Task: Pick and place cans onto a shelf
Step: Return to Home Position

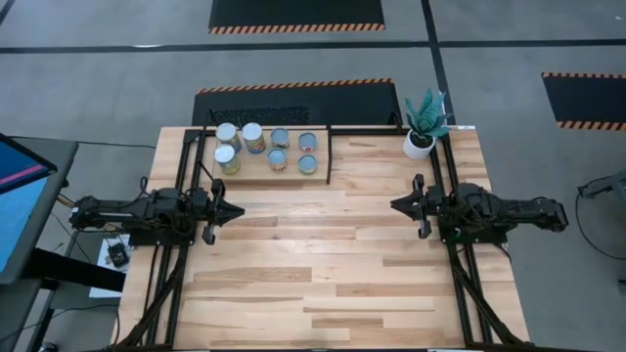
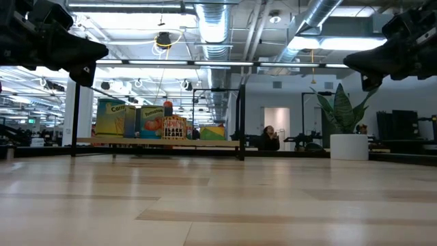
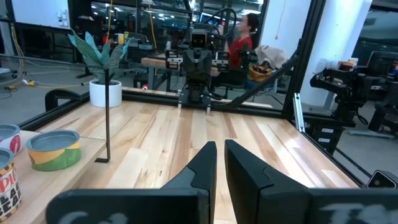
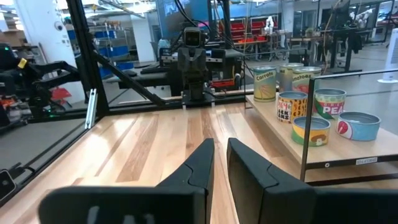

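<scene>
Seven cans (image 1: 277,159) stand upright on the shelf (image 1: 256,178), a raised light-wood platform with black rails at the table's far left. They also show in the low view (image 2: 151,123) and in the right wrist view (image 4: 310,130). My left gripper (image 1: 238,208) hovers over the table's left side, near of the shelf, shut and empty; its fingers point toward the table's right. My right gripper (image 1: 395,204) hovers over the right side, part open and empty, pointing toward the table's left. Both hang well above the tabletop in the low view, the left gripper (image 2: 102,50) and the right gripper (image 2: 348,60).
A white pot with a green plant (image 1: 419,145) stands at the table's far right corner. The bare plank tabletop (image 1: 313,264) lies between and near of the two arms. A person (image 3: 242,31) shows in the room beyond the table.
</scene>
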